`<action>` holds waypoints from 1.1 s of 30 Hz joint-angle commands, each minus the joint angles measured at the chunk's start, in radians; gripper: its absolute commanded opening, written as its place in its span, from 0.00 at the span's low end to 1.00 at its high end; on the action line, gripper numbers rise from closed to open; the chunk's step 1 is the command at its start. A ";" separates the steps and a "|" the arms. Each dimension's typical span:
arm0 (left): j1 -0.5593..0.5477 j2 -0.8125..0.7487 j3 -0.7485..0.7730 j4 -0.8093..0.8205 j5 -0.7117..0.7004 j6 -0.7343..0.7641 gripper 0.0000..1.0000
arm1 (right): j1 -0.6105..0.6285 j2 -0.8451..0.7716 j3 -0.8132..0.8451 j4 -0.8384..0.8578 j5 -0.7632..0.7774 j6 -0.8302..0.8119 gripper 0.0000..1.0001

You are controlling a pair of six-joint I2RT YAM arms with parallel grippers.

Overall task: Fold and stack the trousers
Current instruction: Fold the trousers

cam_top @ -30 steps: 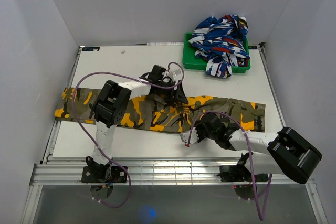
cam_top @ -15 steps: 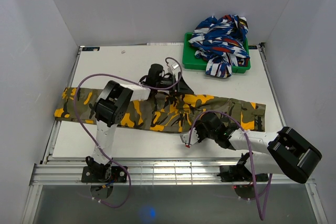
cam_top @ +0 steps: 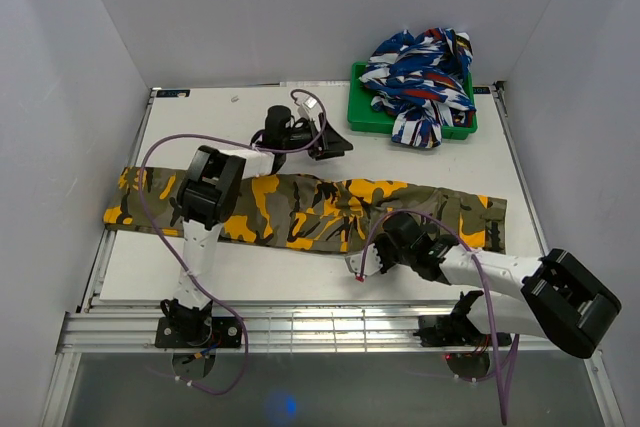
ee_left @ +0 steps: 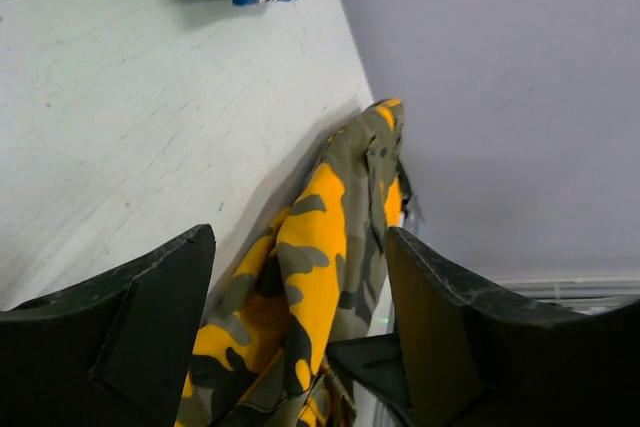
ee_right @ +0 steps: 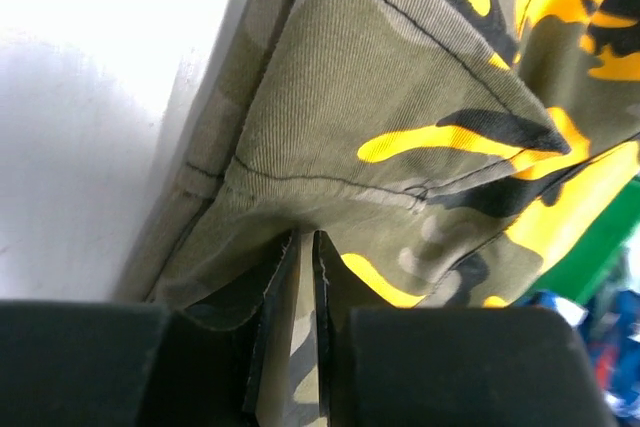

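The top camera looks down from high behind the near edge over the whole table (cam_top: 200,122). The left wrist camera faces low across it; the right sits close against the trousers (ee_right: 400,87), which all three share.

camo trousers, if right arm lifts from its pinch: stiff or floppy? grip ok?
Likely floppy: the trousers lie flat with wrinkles, so the unheld length would probably sag and drag. The right gripper is shut on just a thin fold at the edge, which might slip out. Visible twill weave suggests decent friction.
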 commanded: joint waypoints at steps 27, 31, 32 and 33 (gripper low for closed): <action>0.618 -0.619 -0.476 -1.078 -0.195 0.899 0.57 | -0.499 0.788 0.889 -0.325 -0.681 1.093 0.13; 0.738 -0.532 -0.508 -1.107 -0.221 0.943 0.54 | -0.611 0.849 0.908 -0.363 -0.756 1.128 0.14; 0.759 -0.515 -0.508 -1.106 -0.238 0.947 0.54 | -0.624 0.857 0.900 -0.385 -0.758 1.132 0.14; 0.795 -0.495 -0.507 -1.107 -0.242 0.953 0.55 | -0.641 0.857 0.894 -0.391 -0.776 1.136 0.15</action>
